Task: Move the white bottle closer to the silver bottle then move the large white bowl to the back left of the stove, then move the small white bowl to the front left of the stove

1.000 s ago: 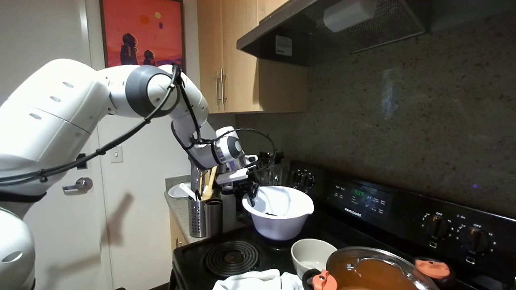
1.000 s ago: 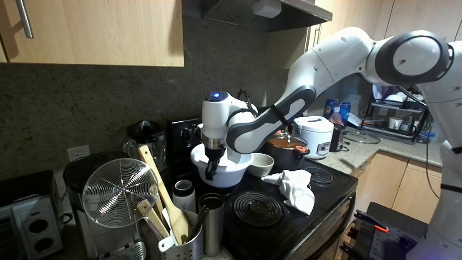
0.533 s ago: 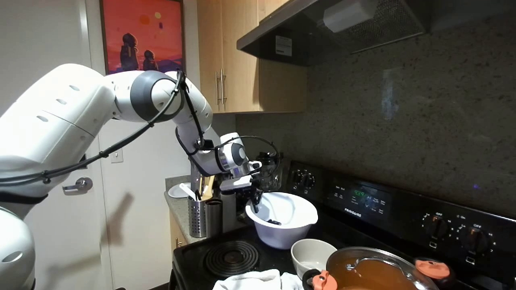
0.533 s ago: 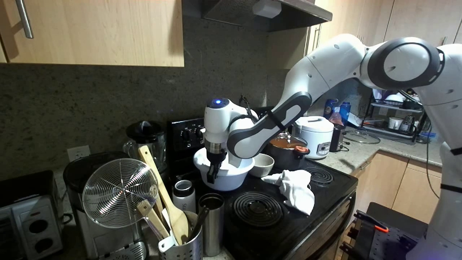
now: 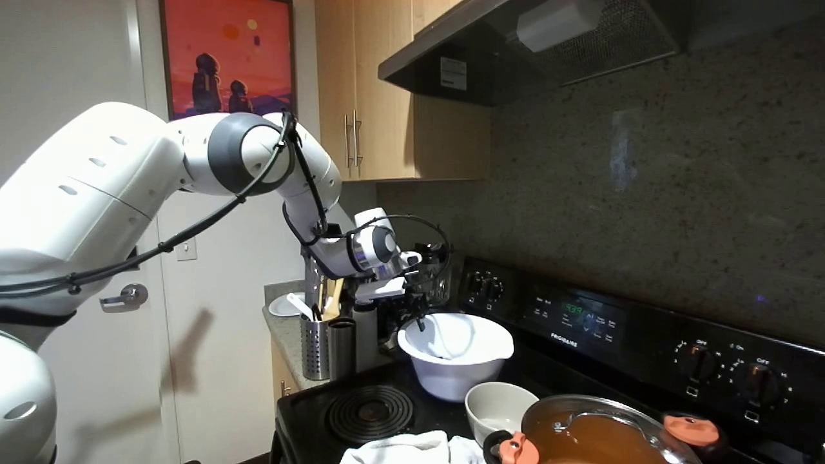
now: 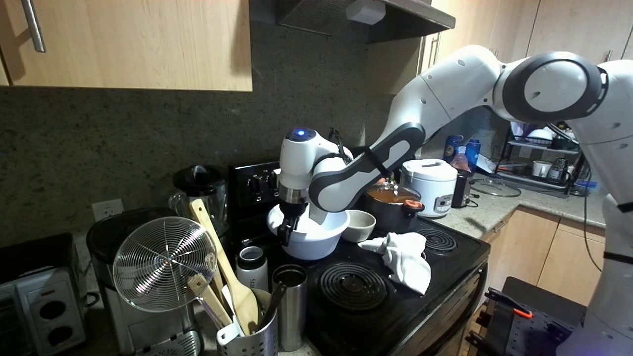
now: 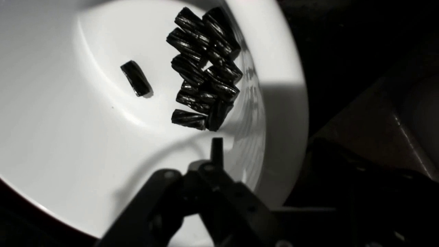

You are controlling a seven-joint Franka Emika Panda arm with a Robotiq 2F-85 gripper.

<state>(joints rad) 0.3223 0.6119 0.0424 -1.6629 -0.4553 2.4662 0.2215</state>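
White bottle (image 6: 253, 274) and silver bottle (image 6: 292, 311) stand upright before us in an exterior view, the former at the latter's ten o'clock. Rightward, our gripper (image 6: 285, 238), opening, reaches over the large white bowl (image 6: 315, 246) at eight o'clock; at that bowl's three o'clock, also on the stove (image 6: 356, 329), we see the small white bowl (image 6: 359, 230), then the pot (image 6: 388, 215).

In an exterior view: large bowl (image 6: 316, 245) on stove (image 6: 356, 326), gripper (image 6: 285, 237) at its left rim; small bowl (image 6: 358, 231) just right of it, then pot (image 6: 389, 215), towel (image 6: 405, 262) in front of pot. Bottle (image 6: 253, 274) left of stove, tumbler (image 6: 292, 306) just beside it, right and forward; utensil canister (image 6: 258, 342) in front of bottle. Wrist view: licorice-like pieces (image 7: 216, 80) in large bowl.
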